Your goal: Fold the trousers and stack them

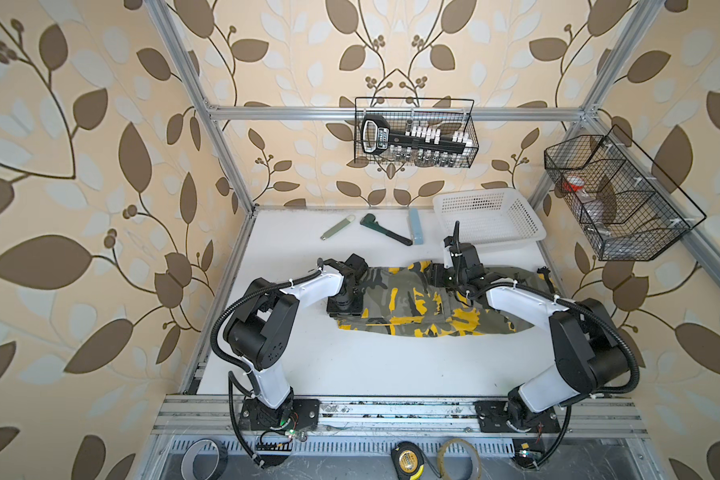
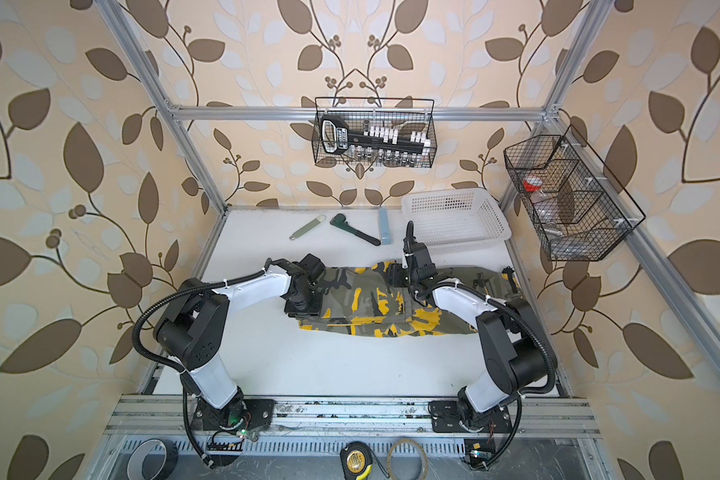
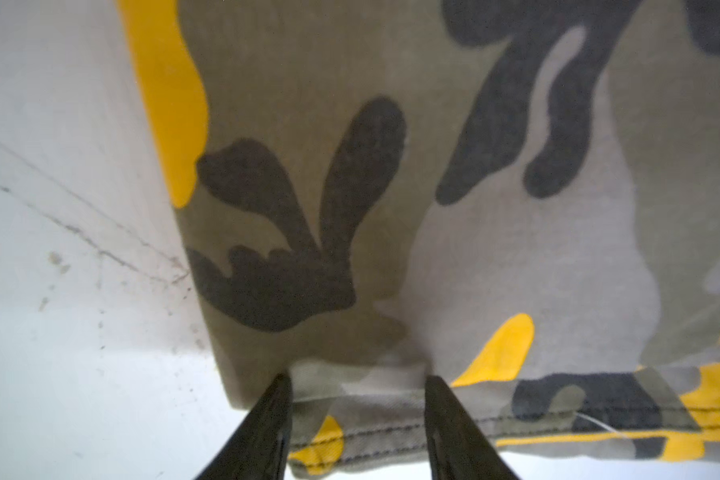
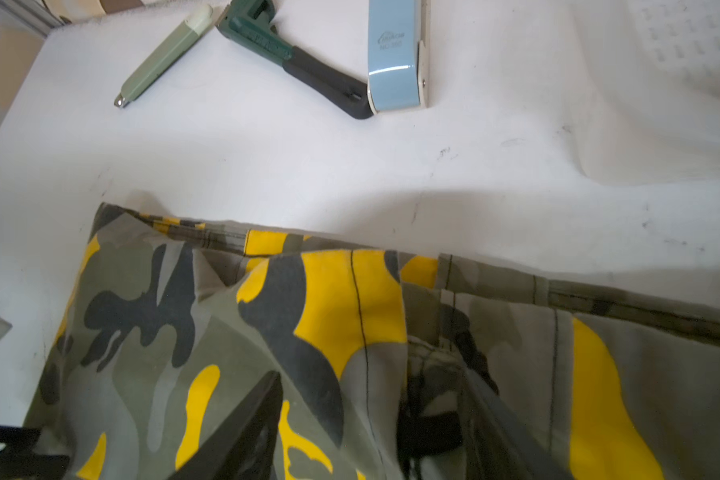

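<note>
I see the trousers (image 1: 408,303) lying across the middle of the white table (image 1: 350,374). The left gripper (image 3: 358,380) is down at their end, jaws parted, stitched hem between the tips. The right gripper (image 4: 371,374) is parted too, straddling rumpled cloth near the far edge.

Two white-and-black arms (image 1: 312,286), ribbed black cables (image 1: 279,285) zip-tied alongside, black base plates (image 1: 308,411), dark tapered tool fingers (image 3: 262,428).
</note>
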### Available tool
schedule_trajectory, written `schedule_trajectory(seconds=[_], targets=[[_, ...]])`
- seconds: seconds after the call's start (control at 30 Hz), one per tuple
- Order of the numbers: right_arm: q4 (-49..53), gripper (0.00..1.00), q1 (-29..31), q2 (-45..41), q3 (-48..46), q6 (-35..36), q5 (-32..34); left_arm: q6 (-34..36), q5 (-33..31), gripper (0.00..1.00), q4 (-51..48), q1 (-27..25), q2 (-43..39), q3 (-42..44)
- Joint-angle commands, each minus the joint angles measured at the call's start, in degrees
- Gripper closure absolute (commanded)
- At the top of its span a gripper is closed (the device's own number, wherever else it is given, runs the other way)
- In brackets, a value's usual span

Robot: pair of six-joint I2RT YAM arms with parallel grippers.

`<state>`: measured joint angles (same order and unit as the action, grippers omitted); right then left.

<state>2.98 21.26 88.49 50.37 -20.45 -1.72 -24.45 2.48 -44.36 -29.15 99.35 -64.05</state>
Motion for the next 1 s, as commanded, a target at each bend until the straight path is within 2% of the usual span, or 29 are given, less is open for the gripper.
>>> schedule_trajectory(seconds=[0.0,0.17,0.4,0.53,0.63,0.73,0.87,0.97], targets=[[6.9,0.34,0.3,-3.9,-2.0,3.9,-5.5,1.7,-1.1,0.43,-4.8,0.8,-3.6,-4.5],[10.6,0.4,0.1,-5.9,-5.0,4.0,-4.6,2.6,0.2,0.41,-5.0,2.9,-2.5,-6.1],[14.5,0.49,-0.2,-2.8,-4.2,4.3,-4.8,3.9,2.4,0.41,-4.5,4.9,-0.7,-5.8],[14.3,0.5,-0.3,-1.6,-4.2,3.9,-5.2,4.3,3.1,0.4,-3.7,6.2,-0.8,-5.1],[13.5,0.56,-0.2,-0.4,-4.1,3.1,-7.1,4.7,3.3,0.4,-3.5,6.9,-0.7,-4.6],[13.5,0.58,0.0,0.3,-4.1,3.1,-7.4,5.1,3.5,0.4,-3.6,7.2,-0.4,-4.6],[13.1,0.7,0.0,1.3,-3.8,3.3,-8.8,5.5,3.7,0.4,-3.5,7.5,-0.3,-4.4],[13.8,0.86,0.1,0.5,-3.1,2.7,-9.6,5.5,3.5,0.4,-3.7,7.8,-0.7,-4.6]])
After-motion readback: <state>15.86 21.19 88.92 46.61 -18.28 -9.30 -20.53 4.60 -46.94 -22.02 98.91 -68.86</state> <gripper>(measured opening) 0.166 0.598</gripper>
